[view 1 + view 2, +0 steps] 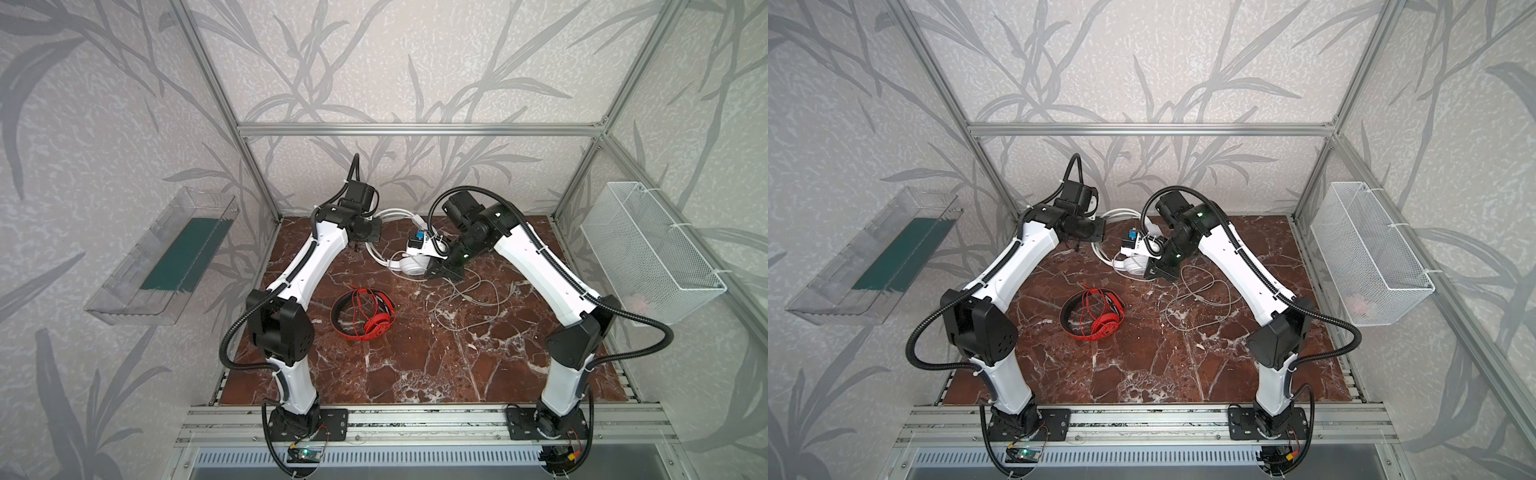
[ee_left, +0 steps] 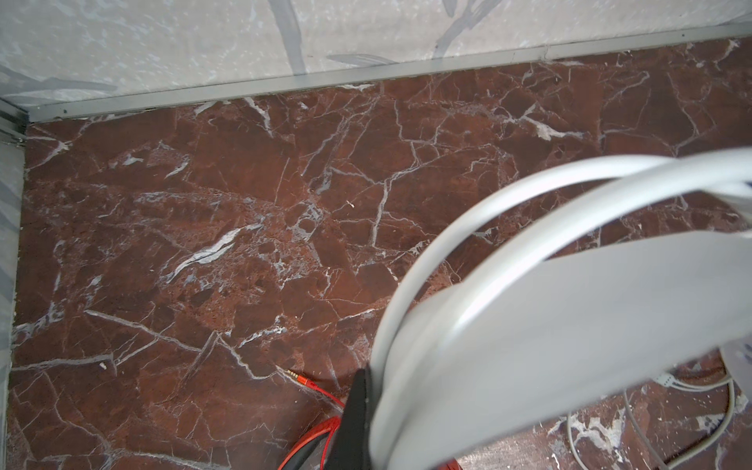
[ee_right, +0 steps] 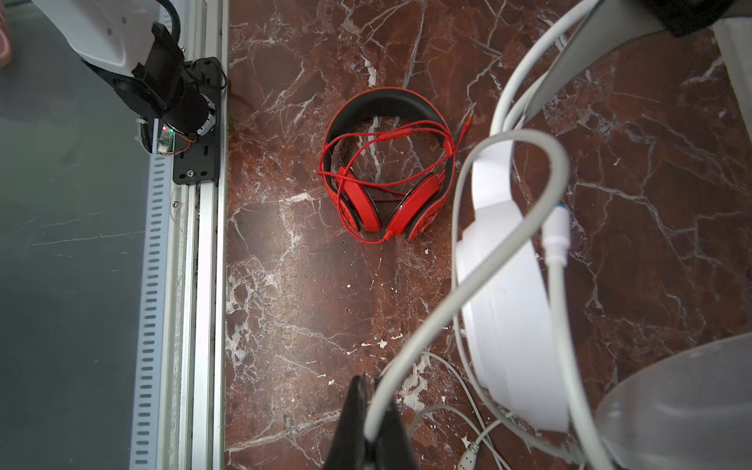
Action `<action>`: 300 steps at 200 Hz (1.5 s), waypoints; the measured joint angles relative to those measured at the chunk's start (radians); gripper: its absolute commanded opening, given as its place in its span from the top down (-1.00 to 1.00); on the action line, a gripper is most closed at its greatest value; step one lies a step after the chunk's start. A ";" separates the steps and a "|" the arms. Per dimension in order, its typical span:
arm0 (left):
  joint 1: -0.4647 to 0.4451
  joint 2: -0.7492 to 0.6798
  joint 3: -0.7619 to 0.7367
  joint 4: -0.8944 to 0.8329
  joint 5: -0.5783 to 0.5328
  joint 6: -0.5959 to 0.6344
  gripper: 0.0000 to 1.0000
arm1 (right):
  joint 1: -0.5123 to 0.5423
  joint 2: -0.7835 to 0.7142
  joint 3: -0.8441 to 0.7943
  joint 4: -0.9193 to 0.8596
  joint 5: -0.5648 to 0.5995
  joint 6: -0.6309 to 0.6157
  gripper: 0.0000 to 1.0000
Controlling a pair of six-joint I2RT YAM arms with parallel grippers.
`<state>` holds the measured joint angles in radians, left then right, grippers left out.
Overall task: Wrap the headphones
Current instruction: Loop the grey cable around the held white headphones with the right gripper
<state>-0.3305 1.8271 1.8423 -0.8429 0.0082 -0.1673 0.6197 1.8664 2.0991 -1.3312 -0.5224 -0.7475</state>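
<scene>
Large all-white headphones (image 1: 413, 266) lie between the claws: left claw (image 2: 368, 407) clamped on their band, right claw (image 3: 372, 423) pinching their grey-white cable (image 3: 563, 167).

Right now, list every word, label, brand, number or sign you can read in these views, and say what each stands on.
No text can be read in any view.
Cups of the red headphones: dark marks, too blurred to read.
On the board at the left arm's base: anything printed is too small to read.
On the white headphones: no print shows.
</scene>
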 measured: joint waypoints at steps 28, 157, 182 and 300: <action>-0.009 0.000 -0.026 0.008 0.035 0.016 1.00 | -0.002 0.000 0.000 0.022 0.035 -0.010 1.00; -0.019 0.000 -0.084 0.013 0.125 0.071 1.00 | -0.060 0.000 0.001 0.103 0.192 -0.029 1.00; -0.023 0.000 -0.088 0.013 0.137 0.082 1.00 | -0.061 0.000 0.008 0.122 0.208 -0.034 1.00; -0.043 -0.005 -0.093 0.006 0.171 0.141 1.00 | -0.141 0.100 0.116 0.161 0.251 0.003 1.00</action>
<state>-0.3733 1.8217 1.7493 -0.8371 0.1791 -0.0265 0.4786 1.9667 2.2150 -1.1702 -0.2714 -0.7448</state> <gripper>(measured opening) 0.050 0.061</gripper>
